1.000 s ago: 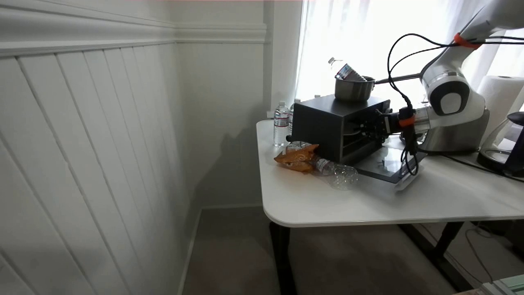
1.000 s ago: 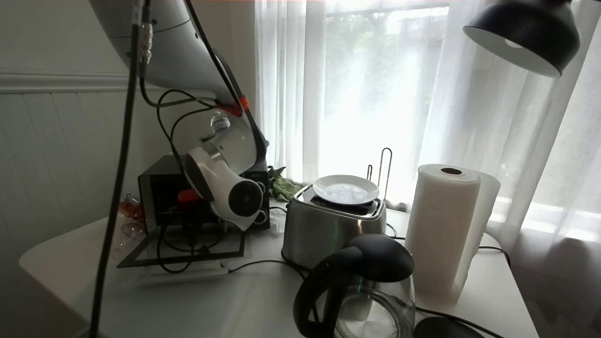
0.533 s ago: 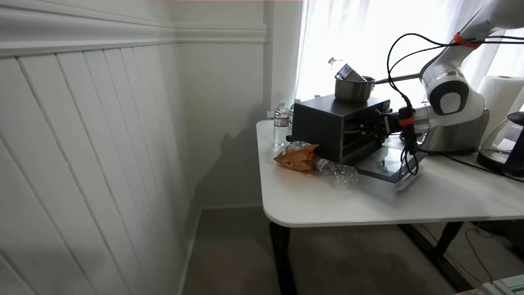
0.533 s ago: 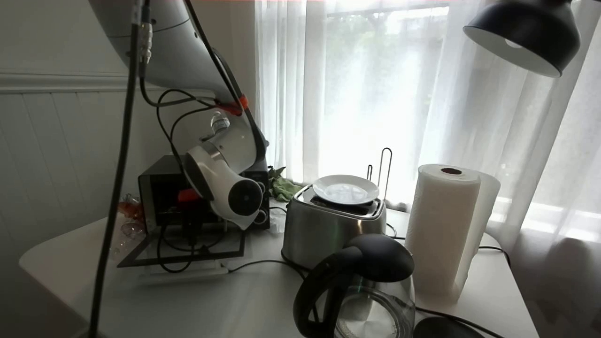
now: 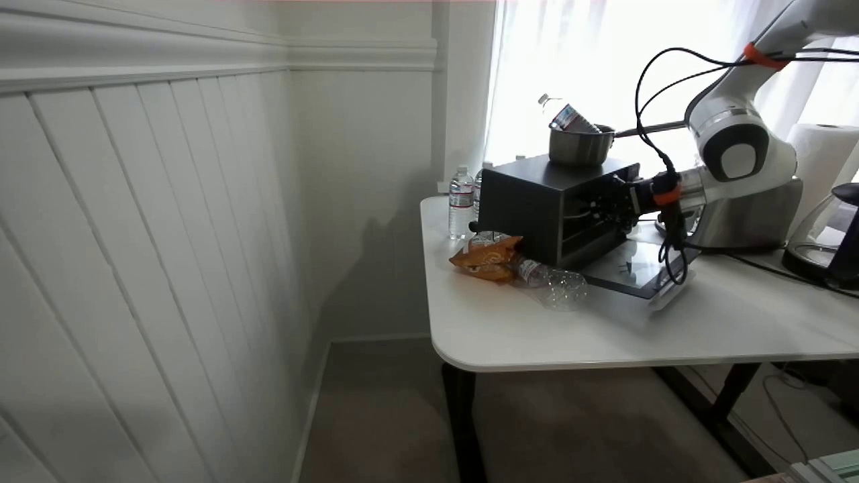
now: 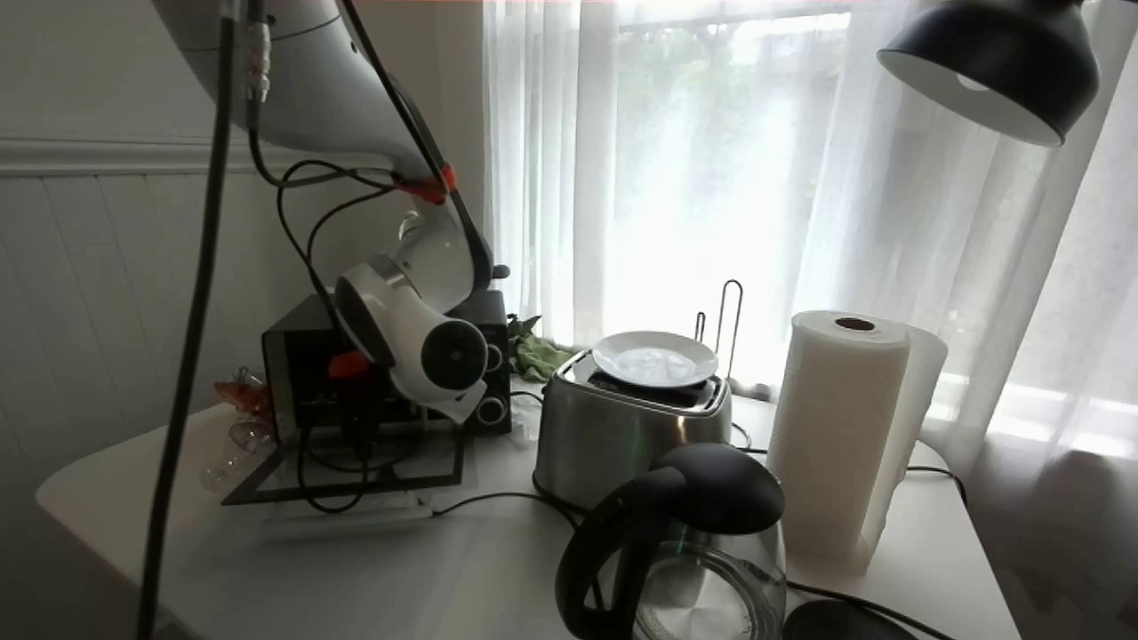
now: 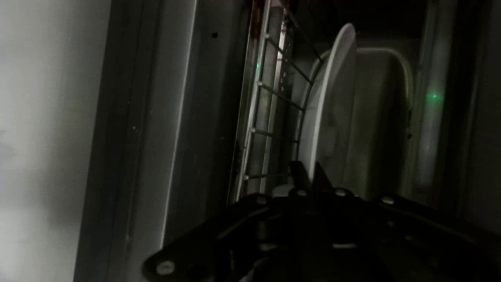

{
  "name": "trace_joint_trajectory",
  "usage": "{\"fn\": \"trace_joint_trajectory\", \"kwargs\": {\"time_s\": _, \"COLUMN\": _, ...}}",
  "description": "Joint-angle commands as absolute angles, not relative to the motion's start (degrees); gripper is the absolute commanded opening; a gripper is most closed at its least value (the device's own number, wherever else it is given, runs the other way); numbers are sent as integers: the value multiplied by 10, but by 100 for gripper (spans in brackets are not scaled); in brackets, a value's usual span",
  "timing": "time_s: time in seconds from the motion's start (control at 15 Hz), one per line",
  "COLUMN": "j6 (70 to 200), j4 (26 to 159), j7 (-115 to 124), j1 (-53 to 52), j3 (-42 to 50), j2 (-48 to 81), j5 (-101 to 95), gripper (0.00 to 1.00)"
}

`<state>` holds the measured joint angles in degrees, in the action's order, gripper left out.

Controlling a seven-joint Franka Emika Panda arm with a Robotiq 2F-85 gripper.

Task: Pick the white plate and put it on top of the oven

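Shifting slightly since moments ago, the Panda arm (image 5: 731,121) is reaching into the toaster oven (image 5: 520,208); its Robotiq gripper (image 7: 311,172), nearly closed, is pinching the white plate (image 7: 334,102), which is jutting straight ahead inside.

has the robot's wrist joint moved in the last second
Yes. In an exterior view, the wrist joint has shifted slightly up and toward the picture's left relative to the oven, uncovering more of its knobs.

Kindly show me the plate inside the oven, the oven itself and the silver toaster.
Plate (image 7: 323,98): wrist view, its pale edge.
Oven (image 5: 527,209): in an exterior view, its side wall.
Silver toaster (image 6: 613,436): in an exterior view, its broad side.
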<state>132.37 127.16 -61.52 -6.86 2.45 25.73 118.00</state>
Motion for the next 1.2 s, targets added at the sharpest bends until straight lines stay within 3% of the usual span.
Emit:
{"fn": "trace_joint_trajectory", "kwargs": {"time_s": 0.0, "j6": 1342, "j4": 1304, "j7": -627, "j1": -77, "j3": 27, "j2": 212, "j5": 1171, "gripper": 3}}
{"fn": "trace_joint_trajectory", "kwargs": {"time_s": 1.13, "j6": 1358, "j4": 1481, "j7": -525, "j1": -47, "j3": 21, "j2": 45, "j5": 1047, "gripper": 2}}
